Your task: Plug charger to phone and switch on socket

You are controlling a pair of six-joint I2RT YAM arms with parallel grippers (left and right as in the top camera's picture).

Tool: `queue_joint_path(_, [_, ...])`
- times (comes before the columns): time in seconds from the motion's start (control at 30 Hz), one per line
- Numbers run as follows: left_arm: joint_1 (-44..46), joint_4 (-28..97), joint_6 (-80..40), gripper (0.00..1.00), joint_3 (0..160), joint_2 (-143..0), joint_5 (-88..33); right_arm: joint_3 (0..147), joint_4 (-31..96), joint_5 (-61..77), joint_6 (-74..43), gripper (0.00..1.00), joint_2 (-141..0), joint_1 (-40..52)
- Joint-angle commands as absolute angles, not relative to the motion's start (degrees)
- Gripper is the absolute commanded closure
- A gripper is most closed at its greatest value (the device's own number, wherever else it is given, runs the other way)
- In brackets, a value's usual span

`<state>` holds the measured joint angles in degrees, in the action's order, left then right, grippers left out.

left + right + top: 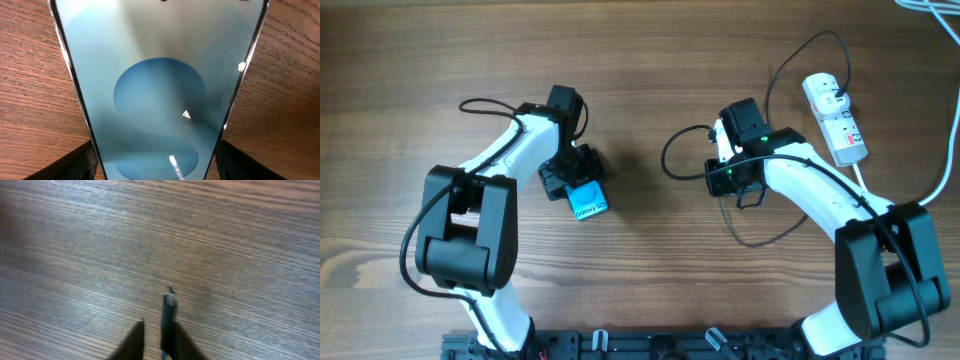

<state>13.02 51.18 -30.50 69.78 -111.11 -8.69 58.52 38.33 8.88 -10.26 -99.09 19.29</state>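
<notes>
Two robot arms over a brown wood-grain table [650, 60]. The left gripper [578, 183] has fingers either side of a small rectangular cyan-screened smartphone [160, 100]; can't tell if clamped or just flanking. The right gripper [157, 330] has jaws slightly apart, w/ the silver tip of the thin black charger cable [169, 305] leaning on one finger. The white two-outlet power strip [835, 120] sits behind it, well apart. Likely best: re-pinch the connector squarely, steady the phone, align tip w/ port before pushing.
</notes>
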Motion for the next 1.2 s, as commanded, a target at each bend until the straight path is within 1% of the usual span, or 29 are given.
queue_joint_path(0.0, [12.6,50.4,-30.5,0.23,70.1,-112.7,-9.5,58.7,36.8,6.8,-8.6,0.08,-98.0,19.2])
queue_joint_path(0.03, [12.6,50.3,-30.5,0.23,70.1,-112.7,-9.5,60.6,38.3,6.9,-8.6,0.00,-98.0,19.0])
queue_joint_path(0.13, [12.6,50.4,-32.6,0.24,70.1,-112.7,-7.9,69.8,45.8,9.3,-8.3,0.00,-98.0,19.0])
queue_joint_path(0.17, [12.6,50.4,-34.2,0.24,70.1,-112.7,-6.5,73.7,47.7,16.2,-5.2,0.00,-98.0,19.1])
queue_joint_path(0.27, [12.6,49.0,-36.9,0.20,69.5,-112.7,-3.6,74.7,46.0,28.9,-4.6,0.00,-98.0,19.1])
queue_joint_path(0.4, [12.8,46.9,-36.9,0.20,66.7,-113.3,-3.3,73.3,46.3,29.9,-4.6,0.00,-98.0,19.3])
queue_joint_path(0.43, [13.0,47.0,-36.9,0.25,66.4,-113.3,-3.2,72.5,46.2,29.9,-4.7,0.00,-98.0,19.4])
queue_joint_path(0.47, [13.1,47.5,-36.9,0.31,66.4,-113.3,-2.9,72.1,46.2,29.9,-4.7,0.00,-98.0,19.6])
queue_joint_path(0.5, [13.2,47.9,-36.8,0.34,66.4,-113.3,-2.6,71.7,46.2,29.9,-4.8,0.00,-98.0,19.7])
queue_joint_path(0.53, [13.2,48.4,-36.4,0.36,66.4,-113.3,-1.9,71.5,46.2,29.9,-5.1,0.00,-98.0,19.8])
queue_joint_path(0.63, [13.2,50.3,-35.7,0.35,66.4,-113.3,2.9,71.5,45.9,29.9,-5.1,0.00,-98.0,21.8])
queue_joint_path(0.67, [13.2,50.4,-34.7,0.35,66.4,-113.3,2.9,71.4,45.4,29.9,-5.1,0.00,-98.0,22.7])
queue_joint_path(0.73, [13.2,51.0,-32.4,0.34,66.4,-113.3,1.0,70.5,42.9,30.2,-6.6,0.00,-98.0,25.0])
queue_joint_path(0.8, [13.2,51.0,-28.9,0.34,66.4,-113.3,-3.4,68.9,39.2,33.7,-6.9,0.00,-98.0,27.1])
queue_joint_path(0.87, [13.2,51.1,-25.0,0.33,66.4,-113.3,-10.4,65.9,33.3,36.6,-10.2,0.00,-98.6,29.5])
queue_joint_path(0.93, [13.2,51.1,-22.9,0.33,66.4,-113.3,-14.7,63.3,28.5,38.5,-12.8,0.00,-100.1,30.8])
queue_joint_path(1.03, [13.2,51.1,-22.7,0.32,66.4,-113.3,-16.6,61.0,22.9,44.4,-14.1,0.00,-104.5,31.9])
queue_joint_path(1.17, [13.2,51.1,-21.1,0.32,66.4,-113.3,-20.3,60.6,15.4,50.8,-20.4,0.00,-112.7,34.2])
